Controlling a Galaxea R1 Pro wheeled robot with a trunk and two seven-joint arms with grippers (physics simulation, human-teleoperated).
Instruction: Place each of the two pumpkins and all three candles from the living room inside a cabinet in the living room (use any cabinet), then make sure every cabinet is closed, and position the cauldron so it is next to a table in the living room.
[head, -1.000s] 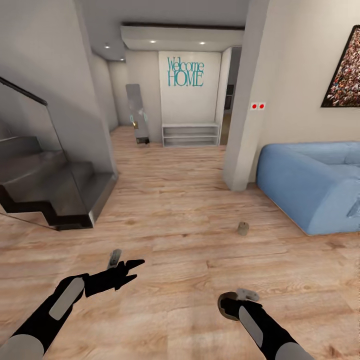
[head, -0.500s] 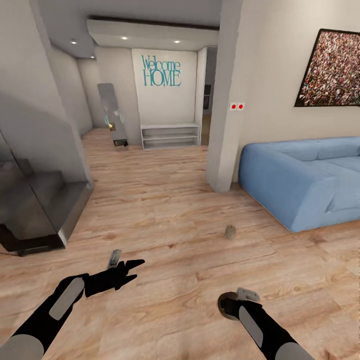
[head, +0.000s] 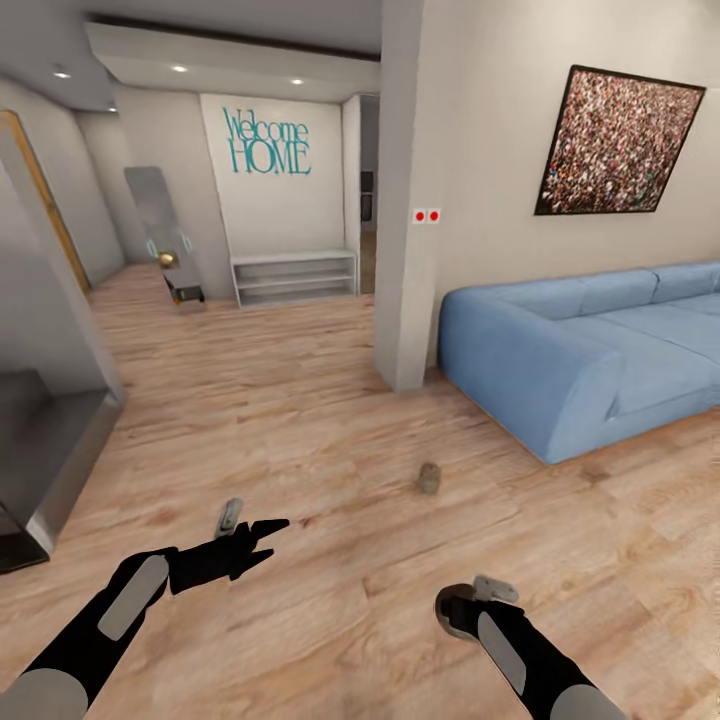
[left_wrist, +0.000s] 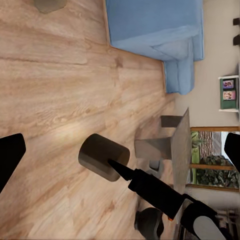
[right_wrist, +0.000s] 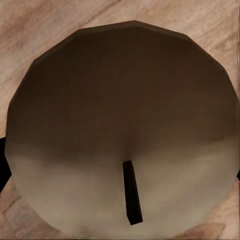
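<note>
Down by the wooden floor (head: 330, 420), the right gripper (head: 462, 608) is clamped on a round brown candle (head: 458, 612) (its dark wick (right_wrist: 132, 192) shows up close), the left gripper (head: 255, 535) hangs with fingers apart, holding nothing, and another small candle (head: 429, 478) stands on the boards near the blue sofa (head: 580, 350), well apart from both arms

Wood floor (head: 330, 420), blue sofa (head: 580, 350), framed picture (head: 615, 142), "Welcome HOME" wall (head: 268, 142).
</note>
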